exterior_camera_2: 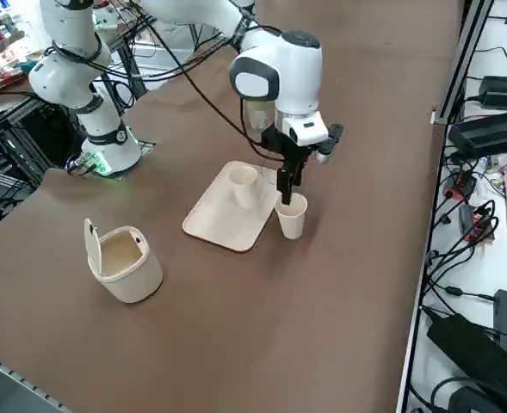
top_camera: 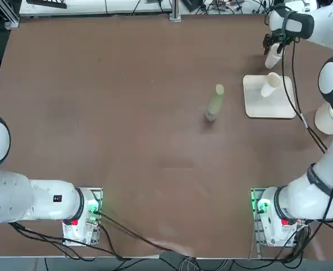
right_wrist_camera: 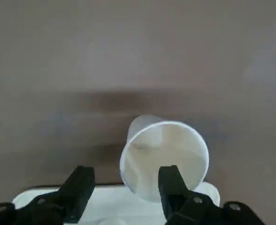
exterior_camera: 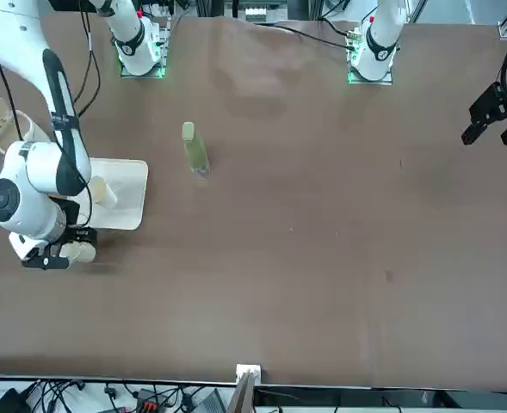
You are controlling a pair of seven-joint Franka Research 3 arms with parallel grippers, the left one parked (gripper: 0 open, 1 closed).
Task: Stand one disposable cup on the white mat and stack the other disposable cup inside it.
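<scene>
A white disposable cup (exterior_camera_2: 243,185) stands upright on the cream-white square mat (exterior_camera_2: 219,219). The other disposable cup (exterior_camera_2: 292,217) stands on the brown table just past the mat's far edge. My right gripper (exterior_camera_2: 286,196) hangs over this second cup, open. In the wrist view one finger (right_wrist_camera: 173,185) dips inside the cup (right_wrist_camera: 175,150) and the other stays outside, with the cup's wall between them. From overhead the gripper (top_camera: 273,48) covers part of that cup (top_camera: 273,57); the mat (top_camera: 273,107) and its cup (top_camera: 269,84) lie nearer my base.
A round cream-white container (exterior_camera_2: 124,262) with its lid raised sits on the table beyond the mat's near side. A pale green bottle (top_camera: 215,103) stands left of the mat. The table's right edge runs close by.
</scene>
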